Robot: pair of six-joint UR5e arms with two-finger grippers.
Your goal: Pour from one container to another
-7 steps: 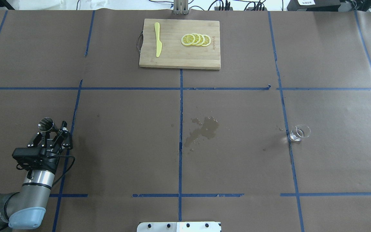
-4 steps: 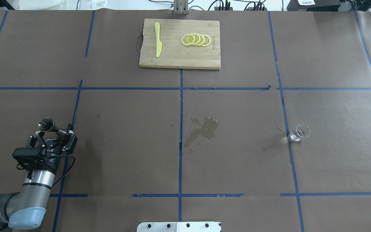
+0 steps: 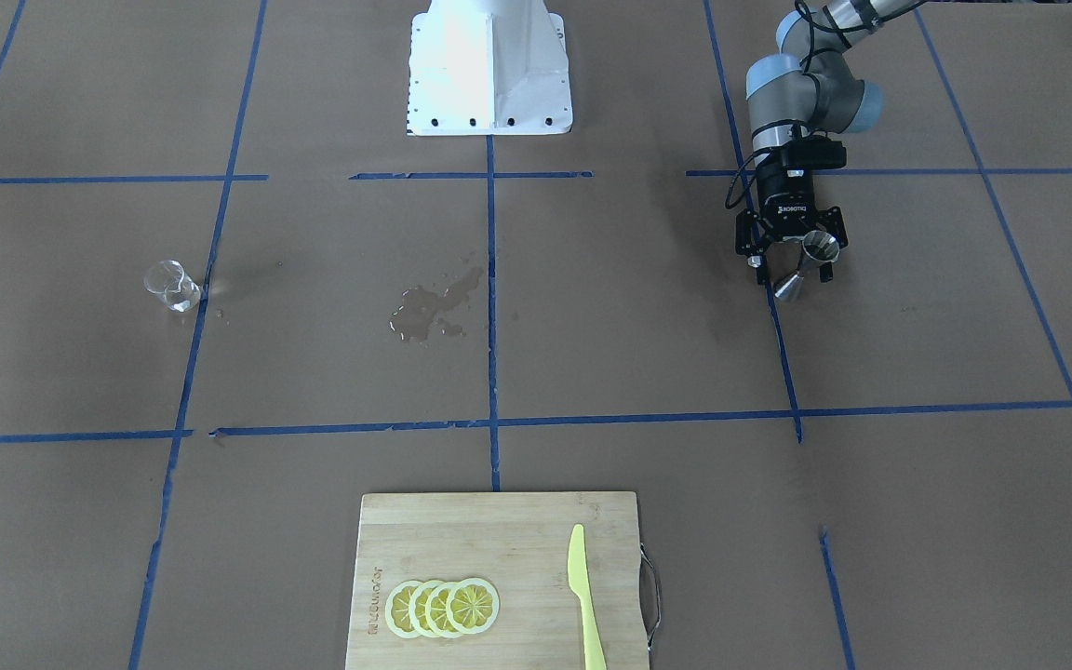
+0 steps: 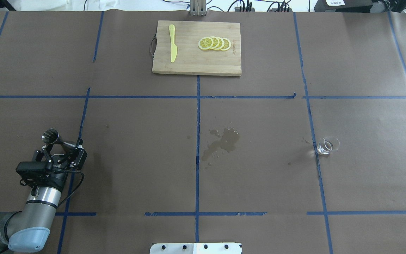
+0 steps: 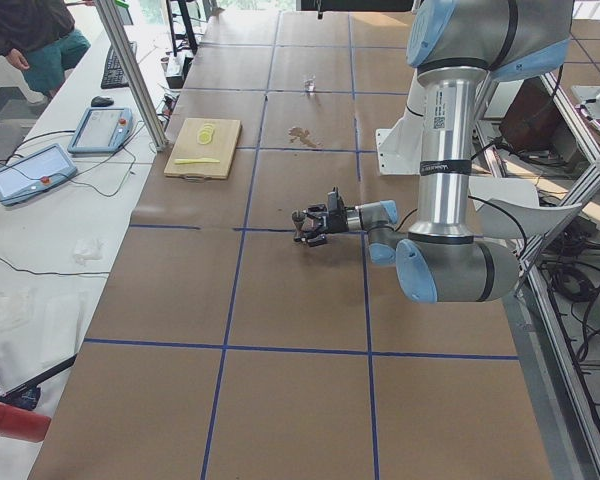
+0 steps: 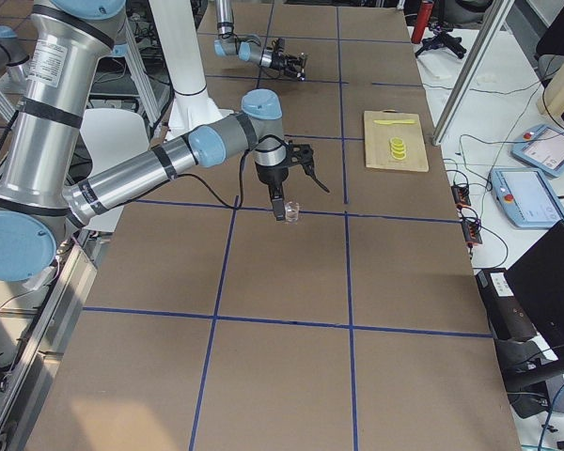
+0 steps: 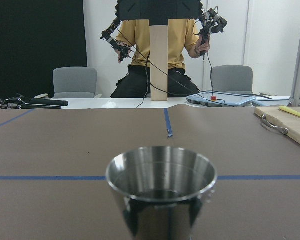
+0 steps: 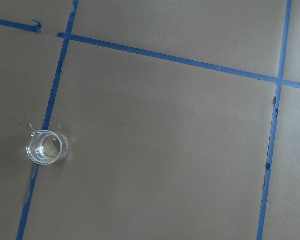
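Overhead exterior: my left pincer stands wide around the jigger. The glass cup sits well apart. Whether the right pincer is wide, I cannot tell.

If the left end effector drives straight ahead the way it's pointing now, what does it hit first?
The jigger: it stands upright, centred and close ahead of the left end effector, whose fingers are spread open. Exactly how close is hard to judge.
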